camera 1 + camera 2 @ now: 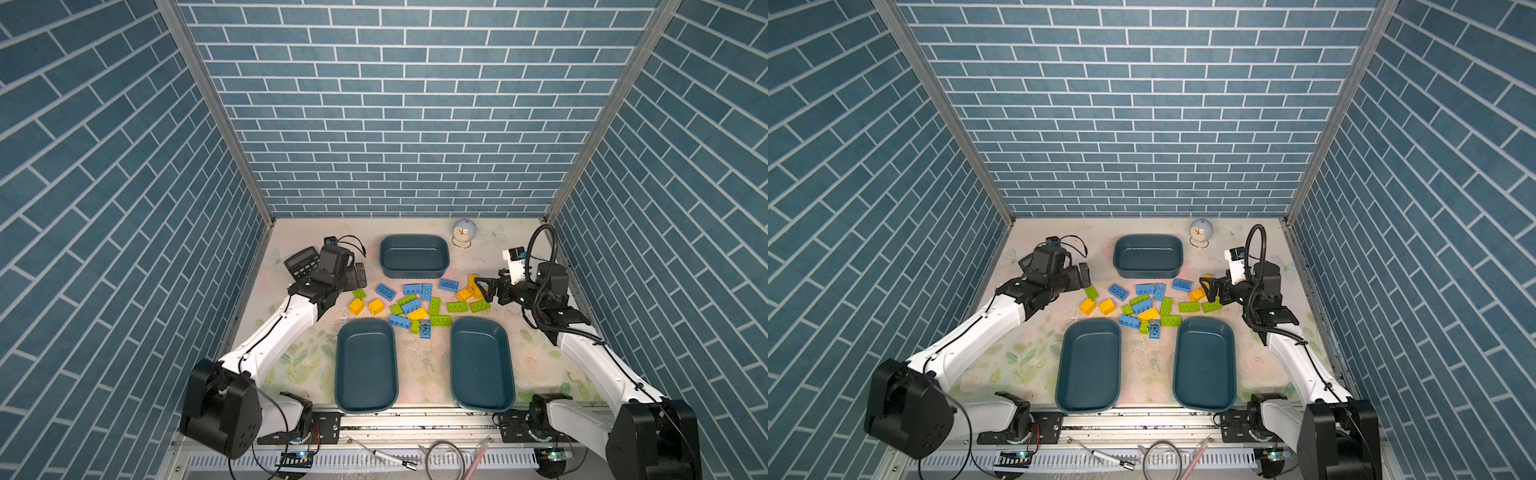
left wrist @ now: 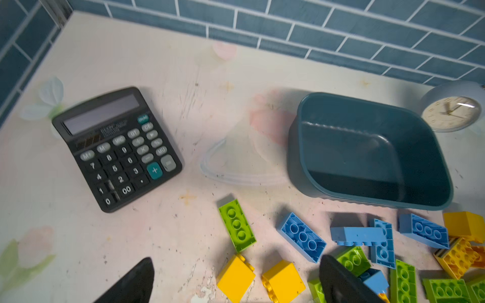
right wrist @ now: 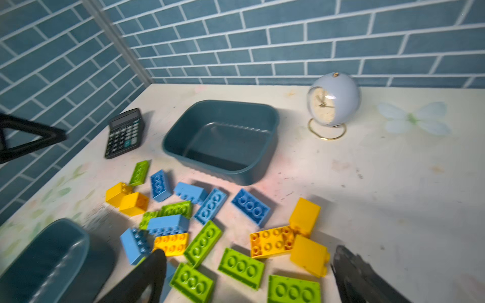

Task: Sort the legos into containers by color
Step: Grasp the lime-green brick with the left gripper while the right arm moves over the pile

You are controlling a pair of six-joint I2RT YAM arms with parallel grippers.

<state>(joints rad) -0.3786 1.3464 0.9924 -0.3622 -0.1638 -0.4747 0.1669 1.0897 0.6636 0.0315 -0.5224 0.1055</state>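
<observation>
Your left hand [image 1: 360,277] and right hand [image 1: 484,291] both stand wide, holding nothing, one at each end of the legos [image 1: 409,305]. You will find every lego loose on the tabletop [image 1: 419,365], scattered between the three tubs [image 1: 413,272].

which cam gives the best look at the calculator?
Left wrist view: the calculator lies whole in frame, with display and keys legible. The right wrist view shows it whole but small and at a slant. In a top view only part of it shows; the left arm covers the rest.
</observation>
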